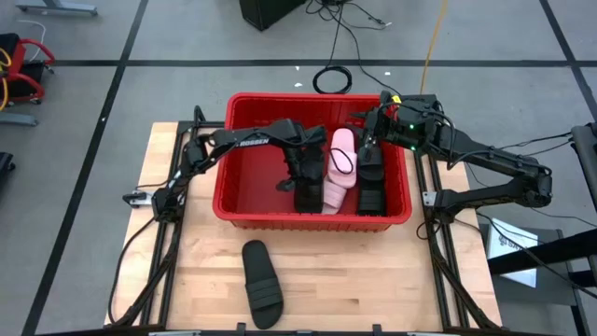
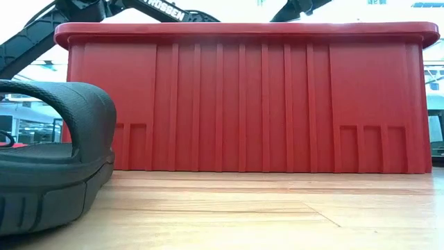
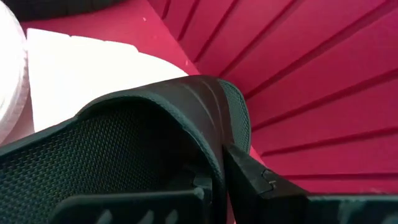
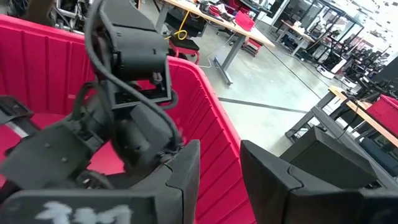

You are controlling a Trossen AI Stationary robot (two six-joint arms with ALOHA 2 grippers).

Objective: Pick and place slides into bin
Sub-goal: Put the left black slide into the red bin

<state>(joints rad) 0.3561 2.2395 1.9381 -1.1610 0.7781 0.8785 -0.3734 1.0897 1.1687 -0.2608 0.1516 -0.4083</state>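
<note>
The left gripper (image 1: 303, 175) is clamped on a black slide (image 1: 307, 191) inside the bin (image 1: 244, 217) at the table's far edge. Near the front edge lies another black slide (image 1: 262, 283). The right gripper (image 1: 370, 140), seemingly part-open and empty, hangs over the bin's right end.

My two arms were dark, near black, built of boxy segments joined by rounded joints. The left arm (image 1: 252, 140) carried white block lettering along its upper link, readable in the high and low views. Thin black cables looped beside its wrist housing, seen from my right wrist camera, where a flat bracket and angular plates showed on that housing. The right arm (image 1: 485, 168) had a small green light and a spot of yellow and red near its wrist. My own fingers (image 4: 280, 180) were matte black, thick and squared, with bevelled edges.
</note>
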